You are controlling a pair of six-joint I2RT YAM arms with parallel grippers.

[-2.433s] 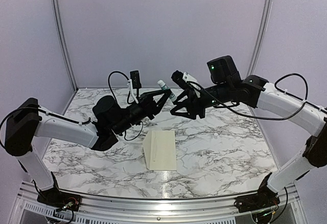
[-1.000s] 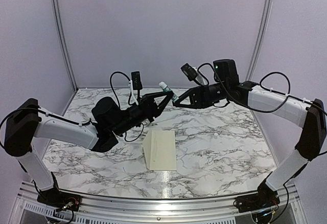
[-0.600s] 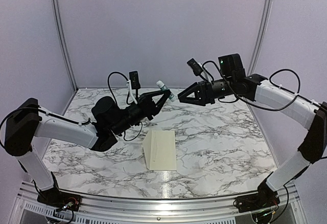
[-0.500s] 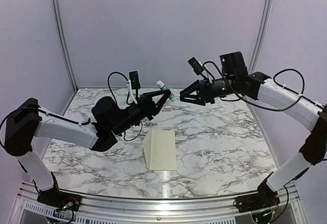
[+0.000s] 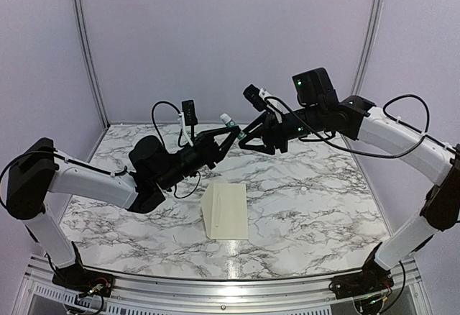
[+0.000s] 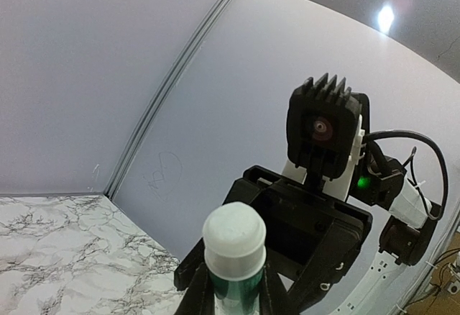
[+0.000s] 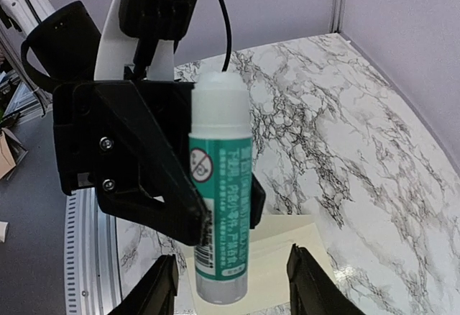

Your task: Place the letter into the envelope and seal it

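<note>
Pale lilac walls [image 5: 230, 42] close in a white marble-patterned table [image 5: 323, 200] with grey veins. From above, the long cream paper envelope [image 5: 230, 211] lies flat near the middle of the table, well below both arms. A paler band runs along its left long edge. I cannot tell whether that is the flap or the thin white letter. The left gripper [image 5: 233, 129] is up in the air, clamped on a small white-and-green glue tube [image 5: 228, 120] with its cap pointing up and away. The right gripper [image 5: 246, 137] faces it, nose to nose.

From the left wrist, the tube's rounded white cap [image 6: 232, 234] stands upright between the fingers, and the right arm's black gripper and camera sit just behind it.

From the right wrist, the tube is pinched between the left gripper's black fingers [image 7: 154, 193]. The right fingertips [image 7: 164, 286] stand apart on either side of its lower end, holding nothing and not touching it. The envelope shows on the marble underneath.
</note>
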